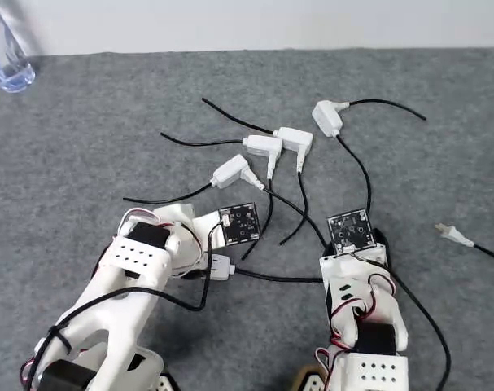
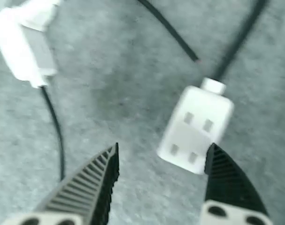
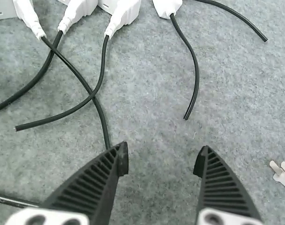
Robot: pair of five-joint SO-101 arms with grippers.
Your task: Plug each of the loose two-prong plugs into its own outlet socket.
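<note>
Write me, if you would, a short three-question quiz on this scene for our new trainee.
1. True or false: the left claw is shut on the white socket.
2. Where is the loose two-prong plug? A: lying free on the mat, far right; B: in the left claw; C: already plugged into a socket.
3. Fill in: the right claw is ___ above the mat.
Key: 1 false, the claw is open with the socket beside one finger; 2 A; 3 open.
</note>
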